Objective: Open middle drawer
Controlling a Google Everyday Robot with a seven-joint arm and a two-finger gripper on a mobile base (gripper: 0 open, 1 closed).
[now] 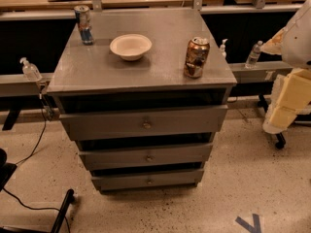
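The grey cabinet (pixel 146 67) stands in the middle of the camera view with three drawer fronts. The middle drawer (pixel 112 158) is the second front, with a small round brass knob (pixel 148 158) at its centre and a dark gap above it. The taller top drawer (pixel 97 125) is above it and the shortest bottom drawer (pixel 116 181) below it. My arm's white and yellowish end with the gripper (pixel 287 103) is at the right edge, well to the right of the cabinet and apart from the drawers.
On the cabinet top stand a blue and red can (pixel 84 24), a white bowl (pixel 130 46) and a brown can (pixel 197 57). Bottles (pixel 253 55) sit on the rail behind. A chair base (pixel 63 208) and cables lie at bottom left.
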